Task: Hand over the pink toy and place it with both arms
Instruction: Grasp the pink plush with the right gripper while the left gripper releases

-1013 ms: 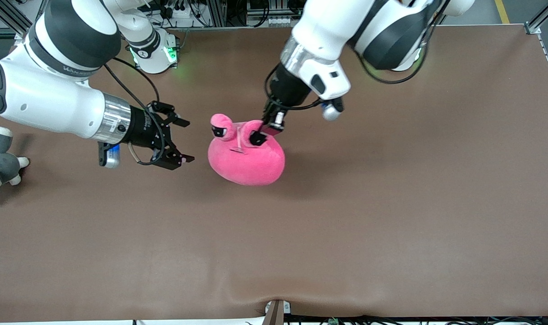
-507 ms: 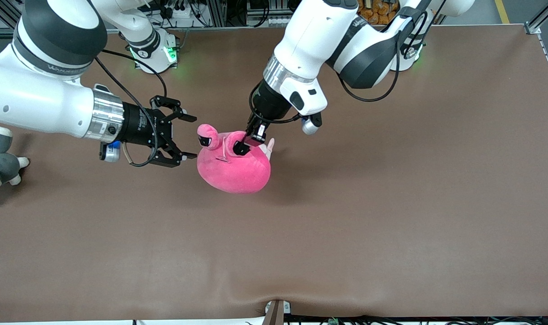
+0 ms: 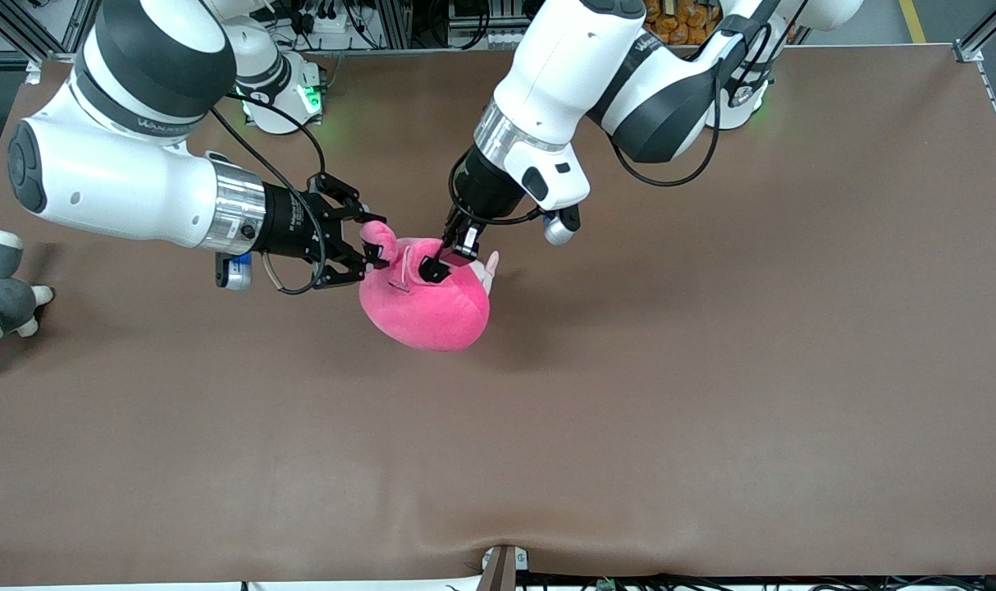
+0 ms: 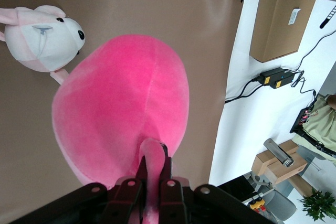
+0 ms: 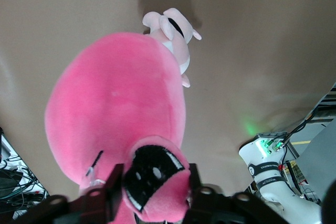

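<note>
1. You have a wide brown table (image 3: pixel 711 410), and the pink toy (image 3: pixel 432 304) hangs over its middle, held up between your two arms.
2. Your left gripper (image 3: pixel 435 266) is squeezed tight on one ear nub, with the toy's round body hanging under it.
3. Your right gripper (image 3: pixel 372 249) has its fingers around the other nub, the one with the black eye mark, but they look not yet squeezed.
4. Close the right one firmly before the left lets go.
5. Watch the small pale puppy (image 4: pixel 39 38) lying on the table just under the toy.
</note>
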Motion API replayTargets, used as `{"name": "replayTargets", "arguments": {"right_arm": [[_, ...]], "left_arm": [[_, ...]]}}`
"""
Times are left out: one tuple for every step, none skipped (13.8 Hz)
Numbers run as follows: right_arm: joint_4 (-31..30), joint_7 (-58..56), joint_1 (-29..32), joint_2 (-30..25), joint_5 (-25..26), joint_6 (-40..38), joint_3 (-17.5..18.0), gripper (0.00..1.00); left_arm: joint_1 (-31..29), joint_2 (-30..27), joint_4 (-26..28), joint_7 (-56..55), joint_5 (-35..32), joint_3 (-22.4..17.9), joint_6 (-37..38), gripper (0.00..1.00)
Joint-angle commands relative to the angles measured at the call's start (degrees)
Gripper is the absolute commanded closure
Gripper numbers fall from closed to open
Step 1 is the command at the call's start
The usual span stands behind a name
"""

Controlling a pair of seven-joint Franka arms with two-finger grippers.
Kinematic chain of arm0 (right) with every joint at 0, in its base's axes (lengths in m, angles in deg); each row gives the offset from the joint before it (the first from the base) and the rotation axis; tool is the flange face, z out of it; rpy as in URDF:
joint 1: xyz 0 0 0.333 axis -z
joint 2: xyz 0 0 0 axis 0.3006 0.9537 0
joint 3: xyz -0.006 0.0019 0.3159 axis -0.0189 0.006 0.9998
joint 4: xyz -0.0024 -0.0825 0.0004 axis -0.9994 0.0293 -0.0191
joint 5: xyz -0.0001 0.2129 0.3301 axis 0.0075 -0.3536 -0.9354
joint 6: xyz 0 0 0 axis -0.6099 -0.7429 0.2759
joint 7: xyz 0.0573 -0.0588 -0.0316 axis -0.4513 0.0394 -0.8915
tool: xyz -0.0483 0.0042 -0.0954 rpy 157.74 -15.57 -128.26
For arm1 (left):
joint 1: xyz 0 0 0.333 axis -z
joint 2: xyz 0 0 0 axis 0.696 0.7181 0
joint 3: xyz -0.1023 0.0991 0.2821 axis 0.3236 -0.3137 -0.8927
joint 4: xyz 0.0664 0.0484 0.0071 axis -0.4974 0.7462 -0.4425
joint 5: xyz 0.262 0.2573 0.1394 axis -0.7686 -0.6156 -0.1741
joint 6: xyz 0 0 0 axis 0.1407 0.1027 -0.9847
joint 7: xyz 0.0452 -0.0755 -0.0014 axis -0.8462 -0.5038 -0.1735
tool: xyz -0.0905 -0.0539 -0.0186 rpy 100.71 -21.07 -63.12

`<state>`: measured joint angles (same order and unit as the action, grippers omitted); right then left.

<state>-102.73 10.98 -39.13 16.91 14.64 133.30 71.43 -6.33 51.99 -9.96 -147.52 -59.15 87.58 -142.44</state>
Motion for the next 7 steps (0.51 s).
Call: {"name": "replayTargets", "arguments": {"right_arm": [[0.62,1.09,0.63,0.05,0.71,-0.58,-0.06,1.0],[0.71,1.53,0.72,-0.04,0.97,-0.75,-0.14,1.0],[0.71,1.62,0.72,-0.13,1.41,-0.84,-0.23,1.0],[0.71,1.53,0.72,-0.13,1.41,-0.76,-0.23,1.0],[0.71,1.62,0.72,-0.13,1.41,-0.84,-0.23,1.0],[0.71,1.62,0.8,-0.13,1.33,-0.84,-0.32,1.0],[0.89,1.62,1.33,-0.13,1.06,-0.84,-0.32,1.0]], "left_arm": [[0.99,0.82,-1.98,-1.91,-0.37,-0.87,-0.36,1.0],[0.99,0.82,-1.9,-1.83,-0.37,-0.87,-0.36,1.0],[0.99,0.82,-1.9,-1.82,-0.37,-0.87,-0.36,1.0],[0.99,0.73,-1.9,-1.82,-0.37,-0.87,-0.36,1.0],[0.99,0.73,-1.9,-1.82,-0.46,-0.87,-0.36,1.0],[0.99,0.64,-1.81,-1.82,-0.46,-0.87,-0.36,1.0],[0.9,0.47,-1.81,-1.65,-0.9,-0.87,-0.36,1.0]]}}
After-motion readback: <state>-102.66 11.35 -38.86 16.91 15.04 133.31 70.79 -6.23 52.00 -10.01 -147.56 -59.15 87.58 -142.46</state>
